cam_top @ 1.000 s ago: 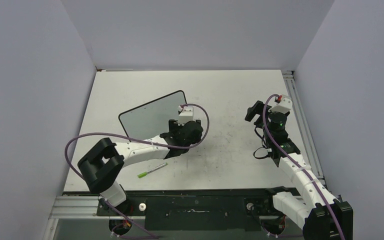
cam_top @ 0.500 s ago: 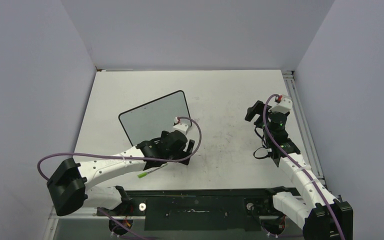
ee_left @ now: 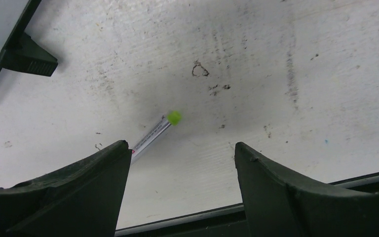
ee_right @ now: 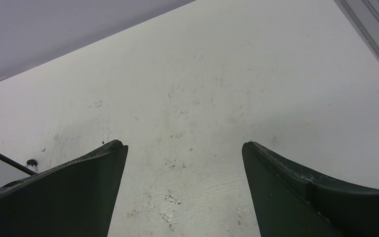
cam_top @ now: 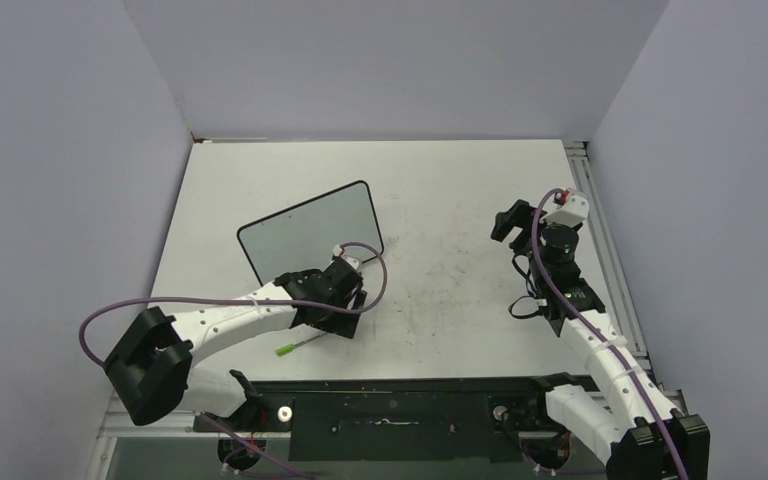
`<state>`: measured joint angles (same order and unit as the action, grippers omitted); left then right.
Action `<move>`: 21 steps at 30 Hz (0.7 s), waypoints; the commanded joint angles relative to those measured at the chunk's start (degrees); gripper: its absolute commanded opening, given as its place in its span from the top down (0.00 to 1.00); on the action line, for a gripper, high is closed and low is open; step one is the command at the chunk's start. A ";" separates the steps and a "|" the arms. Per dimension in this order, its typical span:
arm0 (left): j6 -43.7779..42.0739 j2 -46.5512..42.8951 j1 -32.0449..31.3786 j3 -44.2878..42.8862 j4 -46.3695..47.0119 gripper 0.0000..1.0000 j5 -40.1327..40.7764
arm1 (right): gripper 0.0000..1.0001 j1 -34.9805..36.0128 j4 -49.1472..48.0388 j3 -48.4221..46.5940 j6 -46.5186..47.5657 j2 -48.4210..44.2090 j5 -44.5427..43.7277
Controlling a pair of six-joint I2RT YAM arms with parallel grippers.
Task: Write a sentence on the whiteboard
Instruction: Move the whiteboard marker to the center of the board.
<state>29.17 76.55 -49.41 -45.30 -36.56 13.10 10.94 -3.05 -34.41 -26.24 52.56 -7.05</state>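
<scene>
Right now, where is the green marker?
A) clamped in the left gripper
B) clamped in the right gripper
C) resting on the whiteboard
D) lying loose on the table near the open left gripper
D: the left wrist view shows the marker lying flat on the table, while the left gripper has its jaws wide apart and grips nothing.

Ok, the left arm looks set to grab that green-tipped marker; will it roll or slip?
Likely to roll: the marker is a slim round barrel lying flat on the bare table. It looks rigid and light, so one finger of the open left gripper touching first could skate it sideways.
</scene>
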 commanded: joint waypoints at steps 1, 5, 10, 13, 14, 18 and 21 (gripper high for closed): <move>2.21 1.50 -0.16 0.23 -5.22 0.25 0.39 | 0.10 0.21 -0.63 -2.75 0.18 -1.50 -0.53; 3.47 3.48 -1.08 -0.22 -5.66 0.29 3.22 | 0.10 0.17 -0.83 -2.68 0.14 -1.53 -0.69; 3.15 6.92 -1.06 -0.63 -4.50 0.32 4.26 | 0.10 0.19 -0.47 -2.90 0.31 -1.46 -0.53; 3.09 7.34 -1.63 -0.52 -3.13 0.32 4.20 | 0.10 0.22 -0.55 -2.72 0.36 -1.66 -0.76; 3.07 7.53 -1.58 -0.54 -2.71 0.32 4.06 | 0.10 0.22 -0.50 -2.73 0.40 -1.67 -0.77; 3.09 8.81 -1.60 -1.02 -2.69 0.35 4.38 | 0.10 0.22 -0.42 -2.76 0.32 -1.66 -0.77; 3.70 8.90 -1.58 -0.51 -1.49 0.45 3.10 | 0.10 0.22 -0.32 -2.76 0.34 -1.81 -0.83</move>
<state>31.94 84.38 -50.87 -45.32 -40.05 16.12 10.94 -2.33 -34.52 -26.22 51.86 -7.09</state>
